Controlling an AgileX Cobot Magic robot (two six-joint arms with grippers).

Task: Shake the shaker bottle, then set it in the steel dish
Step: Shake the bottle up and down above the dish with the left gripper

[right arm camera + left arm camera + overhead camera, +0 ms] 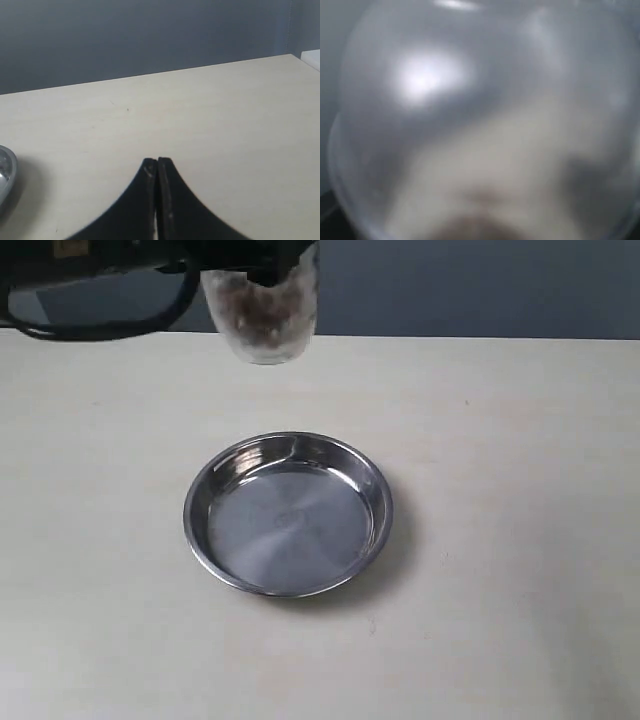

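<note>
The shaker bottle (pixel 265 315) hangs in the air at the top of the exterior view, its frosted body blurred, with brownish grains inside. My left gripper (pixel 262 268) is shut on its upper part, at the frame's top edge. Seen from the left wrist, the bottle (pixel 485 125) fills the whole picture, blurred, and hides the fingers. The steel dish (pixel 205 502) lies empty on the table, well below the bottle and a little nearer. My right gripper (pixel 157 161) is shut with nothing in it, low over bare table; the dish's rim (pixel 6 175) shows at that view's edge.
The table (pixel 500 490) is a pale cream surface with a grey wall behind it. A black cable (pixel 100 325) loops from the left arm at the top left.
</note>
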